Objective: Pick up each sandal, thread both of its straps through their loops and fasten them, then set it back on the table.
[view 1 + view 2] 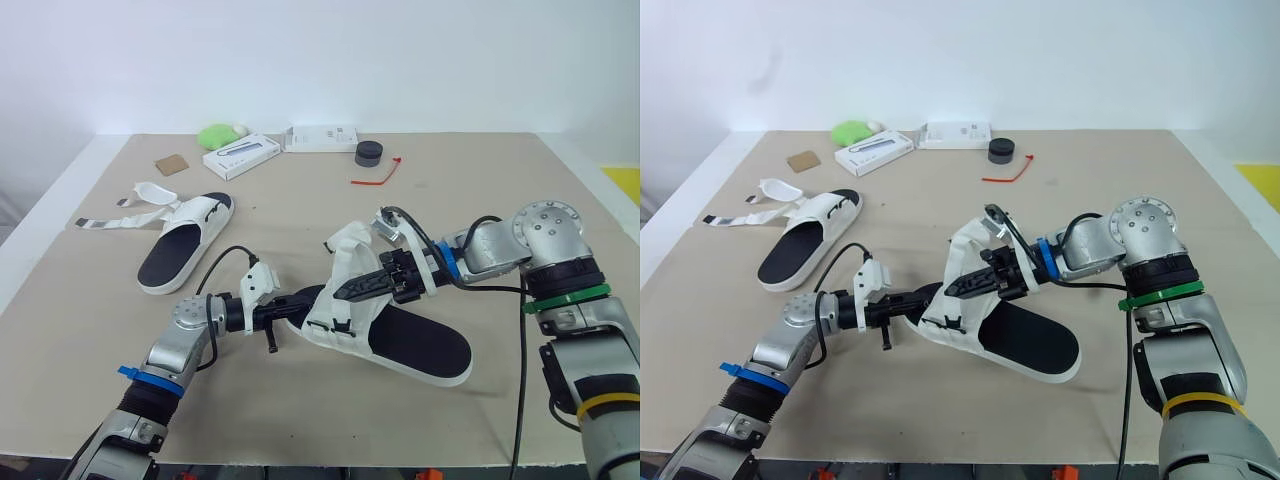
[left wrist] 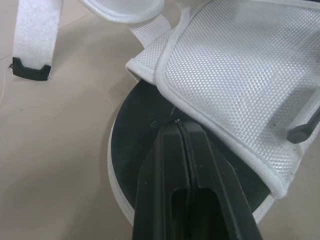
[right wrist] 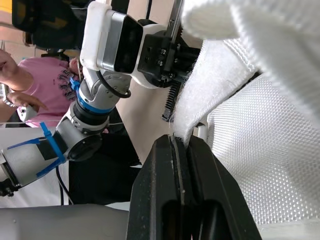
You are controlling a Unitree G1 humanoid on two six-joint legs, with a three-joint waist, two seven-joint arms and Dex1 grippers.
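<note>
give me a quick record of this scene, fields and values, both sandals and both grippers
near sandal: in front of the robot, its white upper between both grippers
left gripper: jaws shut, tips at the edge of the mesh upper
right gripper: jaws shut on a white flap of the near sandal
far sandal: flat on the table to the robot's left, loose strap lying unfastened
far edge clutter: green object, white boxes, black round object, red tie, brown square

near sandal (image 1: 420, 345) centre, far sandal (image 1: 175, 255) behind-left
</note>
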